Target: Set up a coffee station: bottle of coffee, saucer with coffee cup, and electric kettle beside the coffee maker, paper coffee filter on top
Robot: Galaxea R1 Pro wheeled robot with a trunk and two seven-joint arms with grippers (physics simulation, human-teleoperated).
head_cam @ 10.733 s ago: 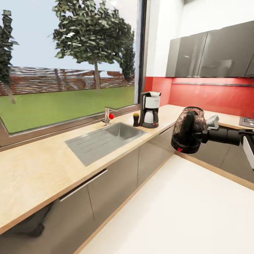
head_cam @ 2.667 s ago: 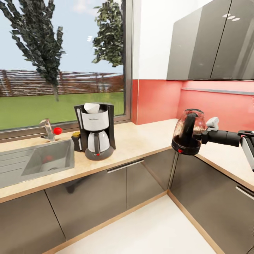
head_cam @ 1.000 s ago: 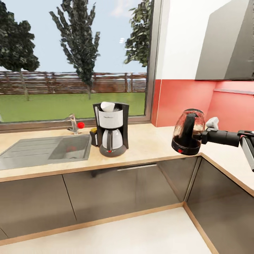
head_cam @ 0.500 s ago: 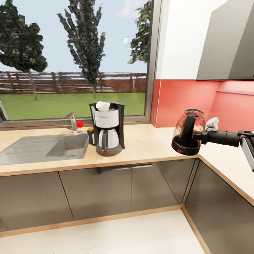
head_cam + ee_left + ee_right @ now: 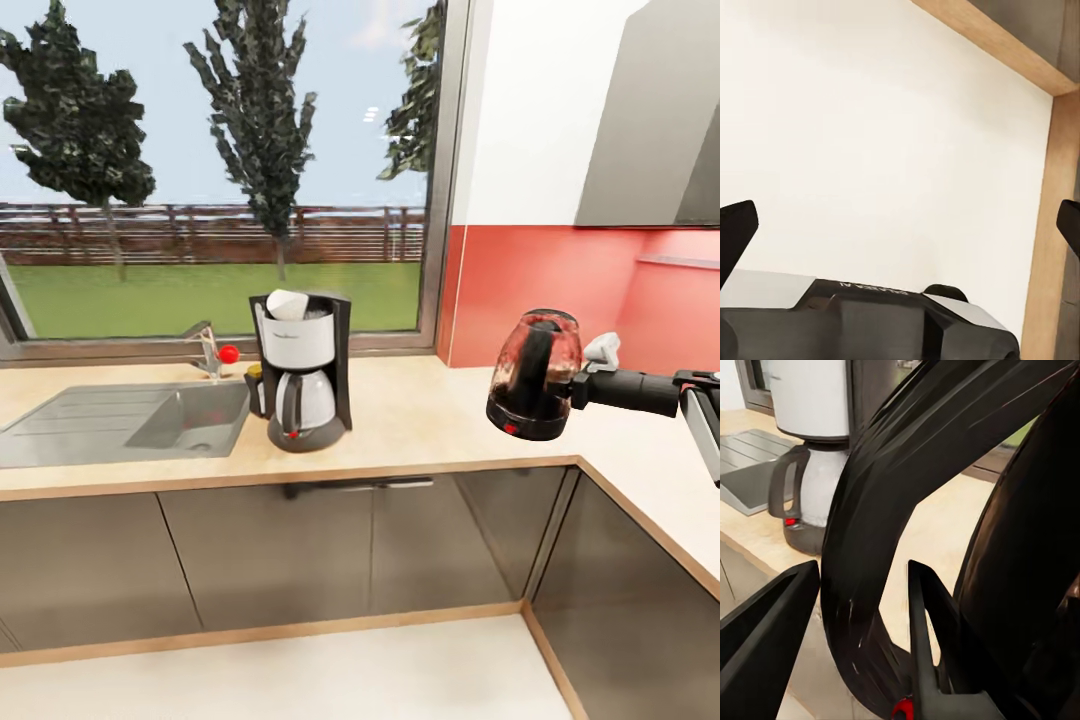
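The coffee maker (image 5: 300,372) stands on the kitchen countertop (image 5: 420,415), just right of the sink. A white paper coffee filter (image 5: 288,303) sits in its top. The bottle of coffee (image 5: 255,376) peeks out behind its left side. My right gripper (image 5: 578,387) is shut on the black handle of the electric kettle (image 5: 534,375), holding it upright in the air over the counter's inner corner. In the right wrist view that kettle handle (image 5: 892,510) runs between the fingers (image 5: 765,656), with the coffee maker (image 5: 810,457) beyond. My left gripper (image 5: 904,232) hangs open over the floor. The saucer and coffee cup are out of view.
A grey inset sink (image 5: 120,425) with a faucet (image 5: 205,350) and red knob lies left of the coffee maker. Bare worktop stretches between the coffee maker and the red wall. Dark cabinet fronts (image 5: 300,560) run below, and the counter turns a corner at the right.
The whole picture has shifted as the camera moved: the counter now lies squarer ahead. The kettle stays held in my right gripper in the same pose.
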